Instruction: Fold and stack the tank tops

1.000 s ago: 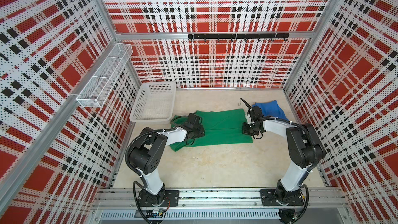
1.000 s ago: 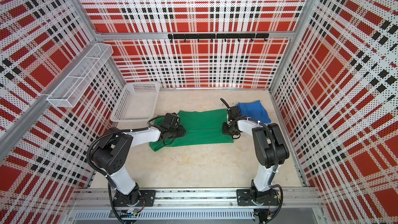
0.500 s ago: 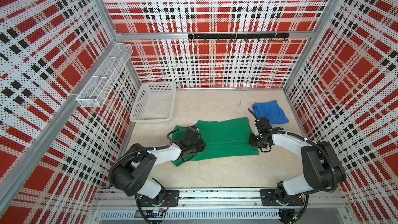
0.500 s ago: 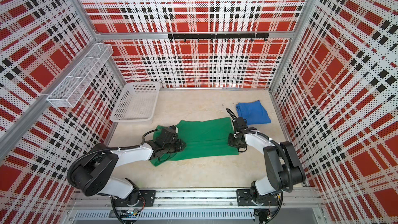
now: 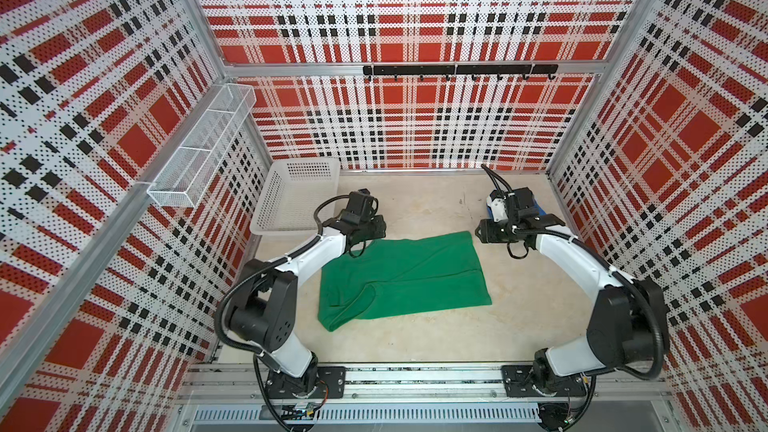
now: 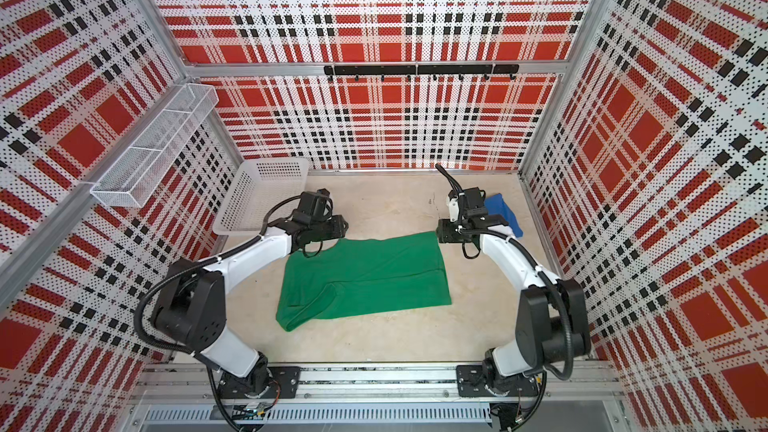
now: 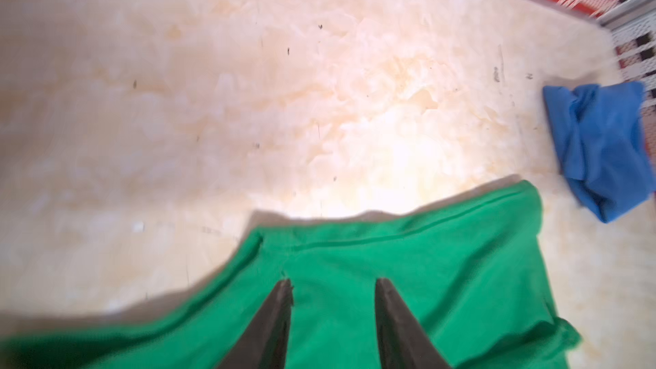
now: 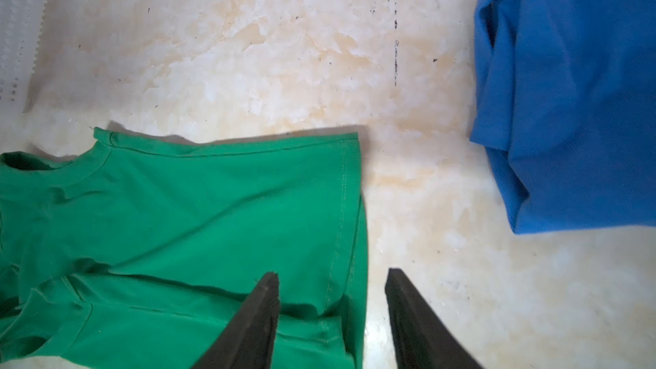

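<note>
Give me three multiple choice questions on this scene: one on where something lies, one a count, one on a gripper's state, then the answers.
1. The blue tank top lies: A) on the table, far right, apart from the green tank top; B) draped over it; C) clamped in a gripper.
2. Tank tops in view: A) one; B) two; C) three.
3. The right gripper is: A) shut on green fabric; B) shut on blue fabric; C) open.
Answers: 1 A, bare table shows between them; 2 B, only blue and green appear; 3 C, its jaws stand apart, gripping nothing.
</note>
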`<move>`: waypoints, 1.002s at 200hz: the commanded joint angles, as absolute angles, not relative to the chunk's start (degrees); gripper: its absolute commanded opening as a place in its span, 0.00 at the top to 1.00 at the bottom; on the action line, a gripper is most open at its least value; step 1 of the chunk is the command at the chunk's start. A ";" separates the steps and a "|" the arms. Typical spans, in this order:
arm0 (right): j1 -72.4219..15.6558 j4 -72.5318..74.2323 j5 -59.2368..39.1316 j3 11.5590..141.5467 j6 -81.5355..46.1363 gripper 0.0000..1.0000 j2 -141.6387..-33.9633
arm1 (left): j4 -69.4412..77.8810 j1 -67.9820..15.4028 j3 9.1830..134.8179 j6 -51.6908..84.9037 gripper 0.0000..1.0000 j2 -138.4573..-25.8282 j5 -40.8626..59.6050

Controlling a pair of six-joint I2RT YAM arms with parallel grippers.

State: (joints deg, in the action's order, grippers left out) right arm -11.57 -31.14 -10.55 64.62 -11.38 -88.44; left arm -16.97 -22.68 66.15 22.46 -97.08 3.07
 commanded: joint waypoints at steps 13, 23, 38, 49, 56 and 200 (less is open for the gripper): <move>-10.90 -26.39 -12.90 67.95 -5.75 0.52 -94.88 | -19.96 -22.39 69.54 15.24 0.57 -104.96 1.15; -10.80 -25.86 -13.13 69.12 -4.96 0.52 -96.81 | -19.89 -22.34 69.59 14.80 0.57 -106.01 0.72; -10.57 -25.54 -12.54 70.87 -4.41 0.53 -99.63 | -19.63 -22.15 69.03 14.26 0.56 -106.81 -0.22; -10.31 -25.67 -12.16 72.08 -4.05 0.53 -101.66 | -19.26 -21.74 68.50 14.32 0.56 -107.13 -0.45; -10.12 -25.76 -11.98 72.69 -3.96 0.53 -102.89 | -19.04 -21.58 68.31 14.41 0.55 -107.36 -0.48; -9.69 -25.81 -14.58 79.83 -4.04 0.57 -116.90 | -16.80 -20.74 70.96 14.68 0.64 -114.32 -0.13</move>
